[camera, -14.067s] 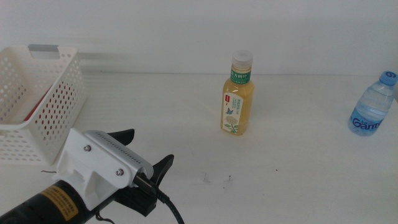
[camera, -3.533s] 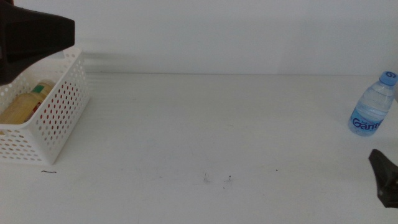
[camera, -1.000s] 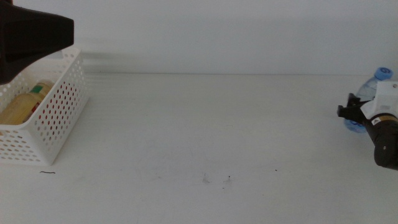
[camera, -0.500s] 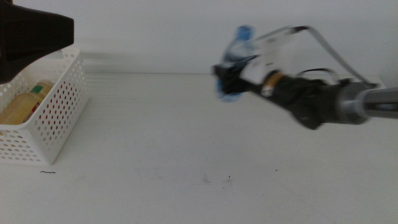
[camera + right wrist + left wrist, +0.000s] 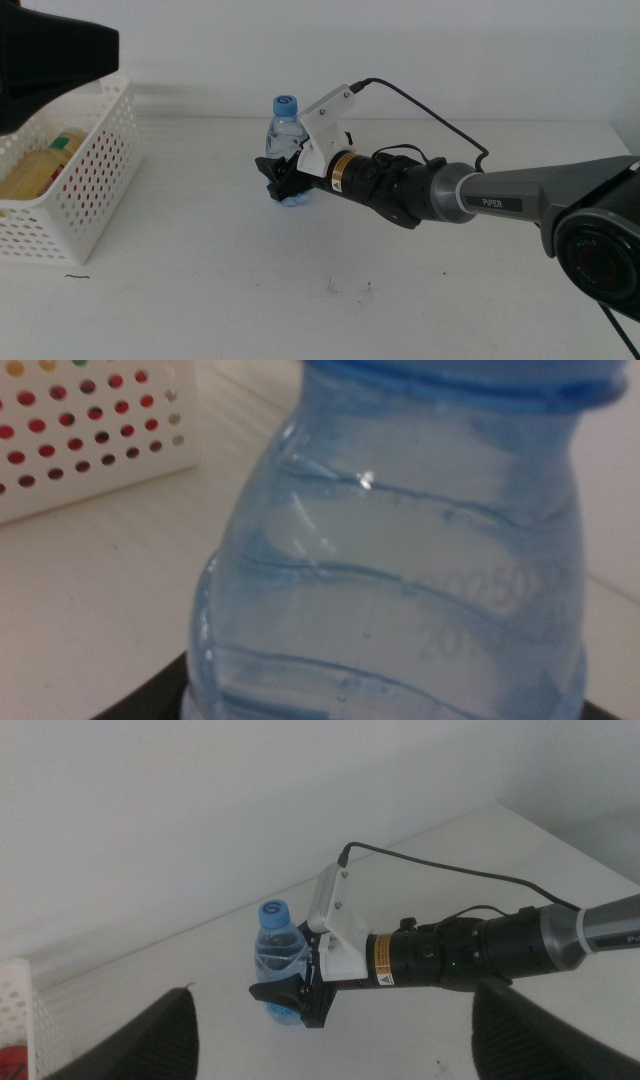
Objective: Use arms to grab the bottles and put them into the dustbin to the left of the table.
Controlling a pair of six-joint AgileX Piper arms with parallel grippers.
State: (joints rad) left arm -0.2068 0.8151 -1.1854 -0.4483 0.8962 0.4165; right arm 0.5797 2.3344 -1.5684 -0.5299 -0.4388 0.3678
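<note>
My right gripper (image 5: 283, 182) is shut on the lower body of the small clear water bottle (image 5: 285, 126), which stands upright with its blue cap on top, left of the table's (image 5: 330, 310) middle and low over it. In the right wrist view the bottle (image 5: 400, 560) fills the frame between the jaws. The dustbin (image 5: 85, 185), a white perforated basket, sits at the left edge with the yellow tea bottle (image 5: 35, 170) lying inside. My left gripper (image 5: 332, 992) hangs open above the dustbin, with nothing between its jaws. It looks down on the bottle (image 5: 279, 952).
The right arm (image 5: 500, 200) stretches across the table from the right side. A few dark specks (image 5: 348, 288) mark the tabletop near the front. Behind the table is a plain white wall.
The right gripper took hold of the water bottle at the far right and has carried it leftward, past the table's middle. The left gripper has risen from beside the dustbin to above it.
</note>
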